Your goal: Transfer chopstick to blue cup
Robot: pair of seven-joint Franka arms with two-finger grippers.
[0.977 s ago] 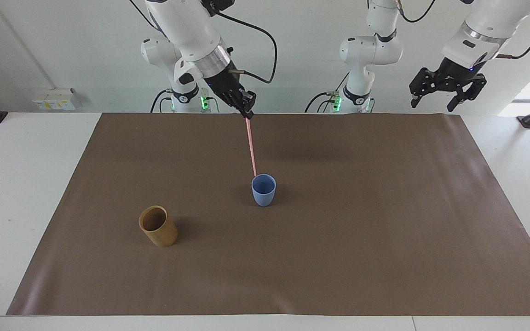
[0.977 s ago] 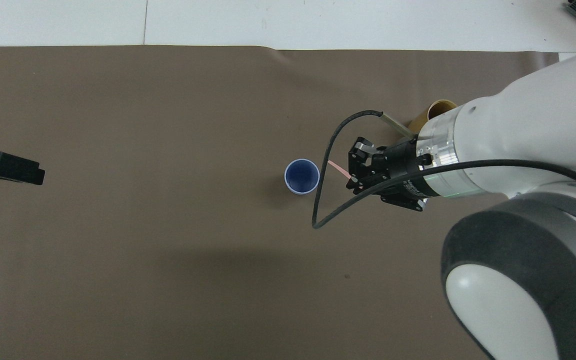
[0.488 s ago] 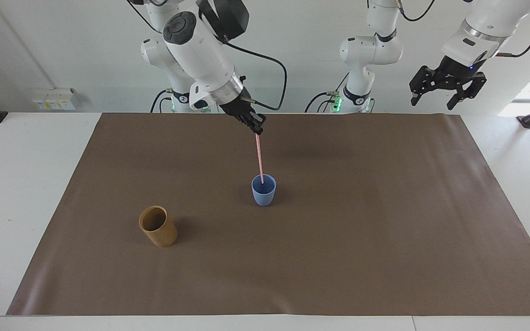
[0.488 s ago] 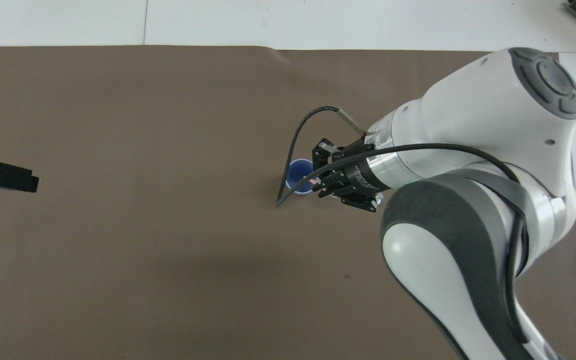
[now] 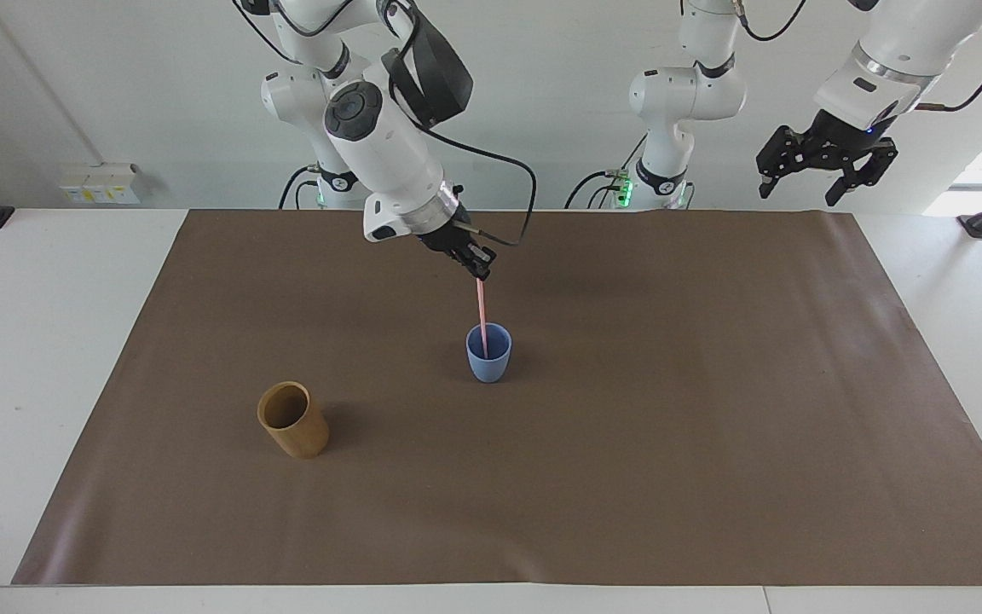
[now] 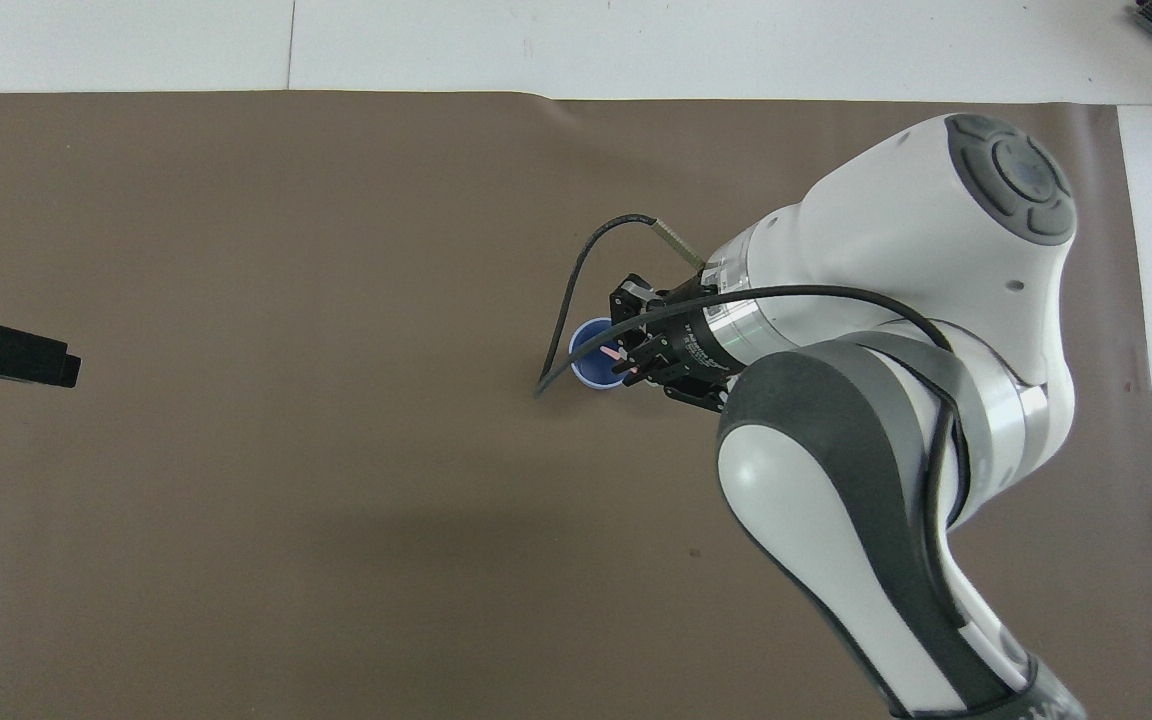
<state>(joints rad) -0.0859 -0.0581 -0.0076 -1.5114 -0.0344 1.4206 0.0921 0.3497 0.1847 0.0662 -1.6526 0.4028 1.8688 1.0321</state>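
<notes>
Hiding the tan cup (image 5: pixel 292 419) completely in the overhead view, the right arm also covers part of the blue cup (image 5: pixel 488 352). Over that cup the right gripper (image 5: pixel 481 271) has its fingers pinched on the top of the chopstick (image 5: pixel 482 313), which stands almost upright with its lower end inside the cup. The left gripper (image 5: pixel 827 162) waits high over the brown mat (image 5: pixel 713 409), toward the left arm's end from the cup, fingers spread apart. A white table (image 5: pixel 31 341) lies under the mat, with a pale wall above.
</notes>
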